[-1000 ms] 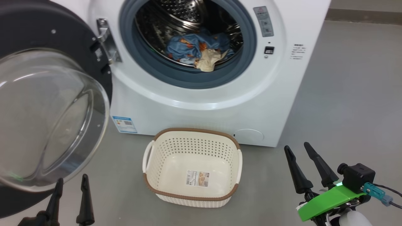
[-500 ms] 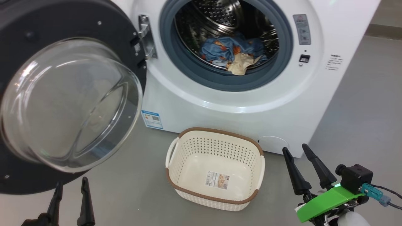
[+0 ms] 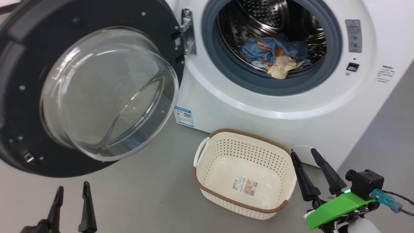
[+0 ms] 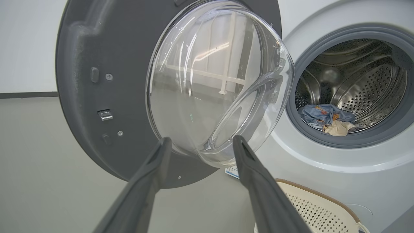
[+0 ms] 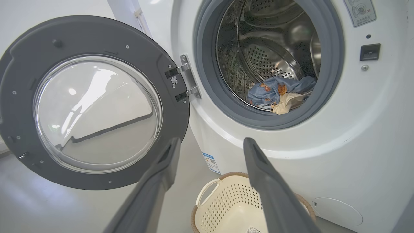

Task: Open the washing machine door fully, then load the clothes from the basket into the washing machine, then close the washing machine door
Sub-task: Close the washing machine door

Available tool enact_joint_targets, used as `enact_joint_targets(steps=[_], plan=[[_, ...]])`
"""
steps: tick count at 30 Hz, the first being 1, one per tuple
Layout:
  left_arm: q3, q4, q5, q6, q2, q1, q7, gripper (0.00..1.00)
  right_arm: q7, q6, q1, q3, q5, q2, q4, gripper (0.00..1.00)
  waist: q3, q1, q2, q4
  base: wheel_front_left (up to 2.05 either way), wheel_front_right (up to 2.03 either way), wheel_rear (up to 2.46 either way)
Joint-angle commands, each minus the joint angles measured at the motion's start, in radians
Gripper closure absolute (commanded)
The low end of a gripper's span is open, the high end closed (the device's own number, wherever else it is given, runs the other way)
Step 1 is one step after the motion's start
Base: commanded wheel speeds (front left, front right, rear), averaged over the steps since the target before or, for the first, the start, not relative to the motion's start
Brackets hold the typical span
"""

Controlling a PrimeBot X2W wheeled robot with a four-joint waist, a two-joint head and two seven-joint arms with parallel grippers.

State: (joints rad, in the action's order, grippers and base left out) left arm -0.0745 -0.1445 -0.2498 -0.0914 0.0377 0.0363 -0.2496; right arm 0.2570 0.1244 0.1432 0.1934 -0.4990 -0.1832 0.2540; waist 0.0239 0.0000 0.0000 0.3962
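Your left jaws and right jaws gape empty at seven and five o'clock, the bare basket [image 3: 249, 133] between them, the clothes [image 3: 271, 51] inside the washing machine [image 3: 258, 111] at one o'clock. Swinging the washing machine door [image 3: 97, 94], open at ten o'clock, shut could pinch the cream piece near the gasket [image 3: 258, 85]. Whether it overlaps is hard to tell, and the door's left edge is cut off.

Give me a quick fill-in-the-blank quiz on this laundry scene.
The clothes lie in the washing machine's steel ____.
The washing machine door stands ____.
The basket on the floor is ____.
The left hand and right hand each hold ____.
Missing words: drum, open, empty, nothing.
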Motion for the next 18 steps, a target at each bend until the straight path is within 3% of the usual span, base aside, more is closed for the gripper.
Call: enact_joint_targets(steps=[1, 9, 18], plan=[[-0.037, 0.024, -0.008, 0.002, 0.013, -0.024, -0.012, 0.00, 0.005, 0.006, 0.012, 0.024, -0.005, 0.000, -0.021, 0.00, -0.004, 0.0000, 0.0000, 0.033, 0.00, 0.00, 0.00], [-0.045, 0.025, -0.003, -0.001, 0.013, -0.021, -0.012, 0.00, 0.005, 0.006, 0.010, 0.026, -0.007, 0.007, -0.021, 0.00, -0.013, 0.0000, 0.0000, 0.085, 0.00, 0.00, 0.00], [-0.048, 0.021, 0.006, 0.001, 0.013, -0.019, -0.012, 0.00, 0.005, 0.006, 0.016, 0.031, -0.009, 0.006, -0.021, 0.00, -0.004, 0.0000, 0.0000, 0.098, 0.00, 0.00, 0.00]])
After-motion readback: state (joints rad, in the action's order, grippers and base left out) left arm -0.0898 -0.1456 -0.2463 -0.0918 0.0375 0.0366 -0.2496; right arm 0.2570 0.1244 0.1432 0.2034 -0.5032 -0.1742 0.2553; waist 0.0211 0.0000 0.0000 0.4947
